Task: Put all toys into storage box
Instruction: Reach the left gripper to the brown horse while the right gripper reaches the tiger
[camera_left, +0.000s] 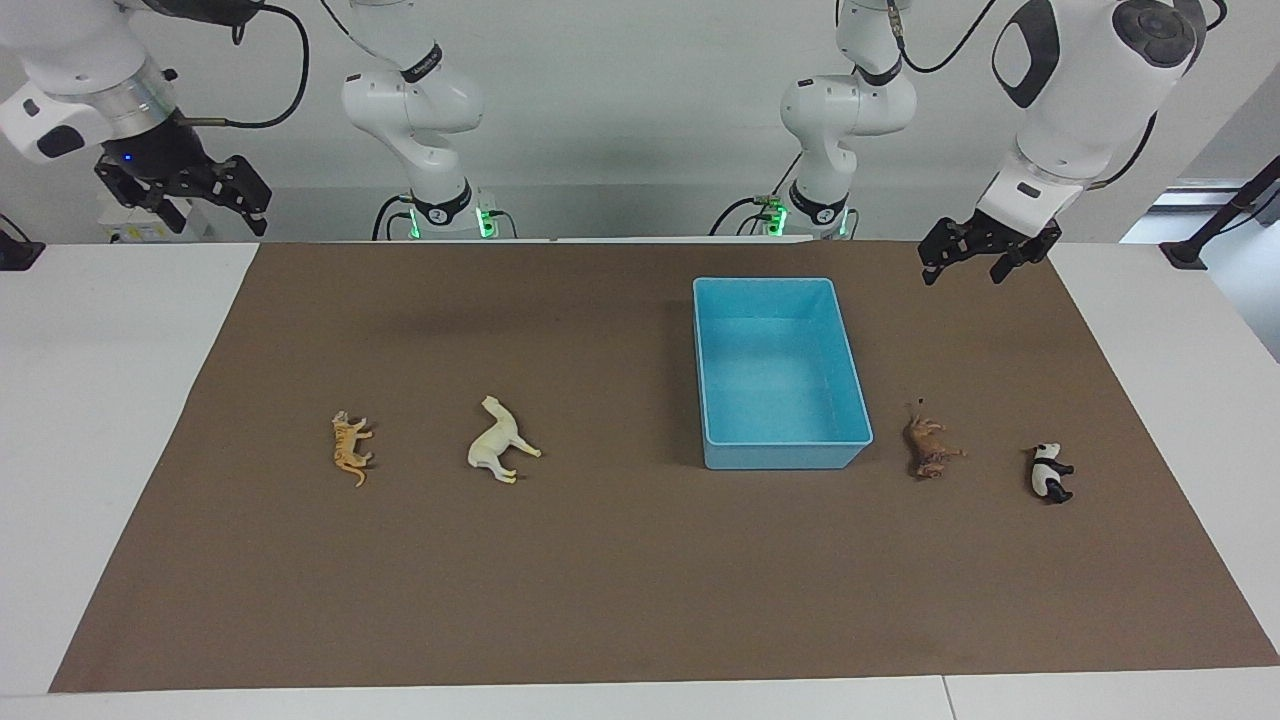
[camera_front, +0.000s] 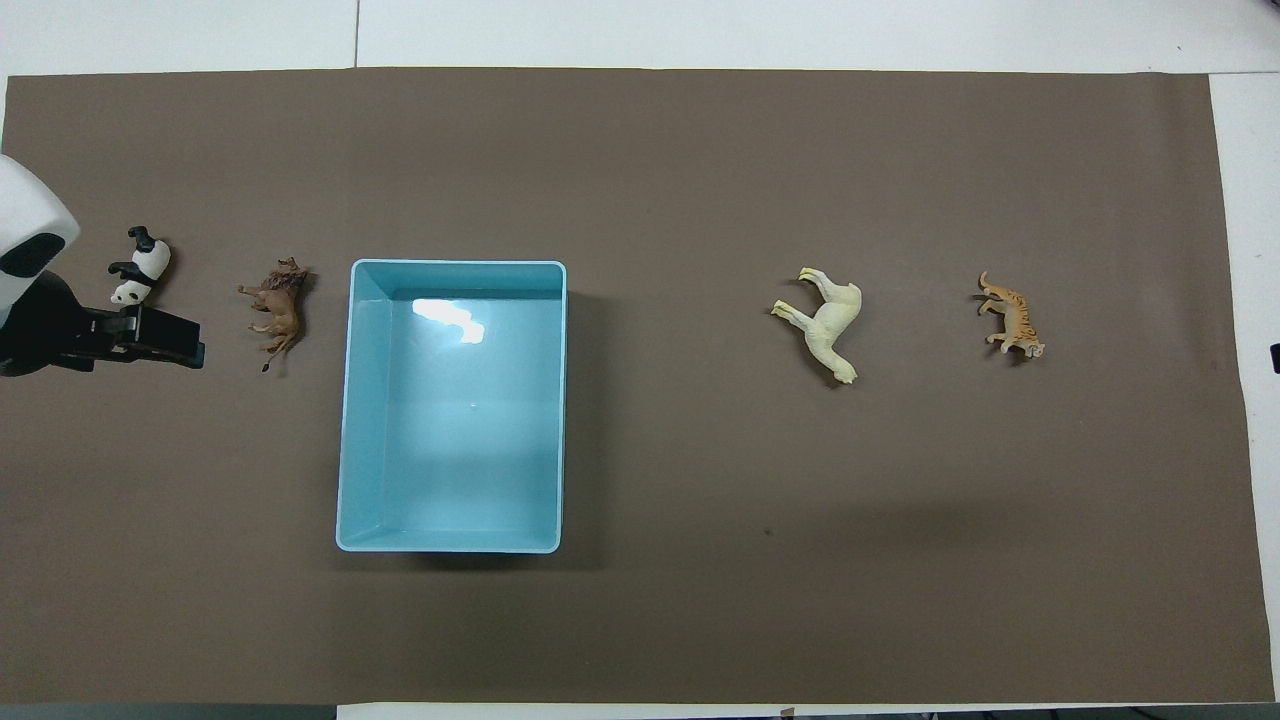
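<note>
Both grippers are hanging in the air with their jaws standing open, holding and touching nothing. The left gripper is hovering over the brown mat about midway between its long edges, toward the left arm's end of the counter, and in the overhead view it is covering part of the mat just beside the panda without reaching it. The right gripper is waiting high over the right arm's end of the counter, just off the middle of the mat's short side. All four toys are lying on their sides on the mat, roughly in one row. The panda is lying closest to the left arm's end, with the brown lion near it, between the panda and the storage box. The light blue storage box is sitting on the mat with nothing inside it, its long sides running away from the robots. Well apart from it, toward the right arm's end, the cream-yellow horse is lying, and past that the orange striped tiger. Nothing is standing between any toy and the box apart from the neighbouring toys themselves.
</note>
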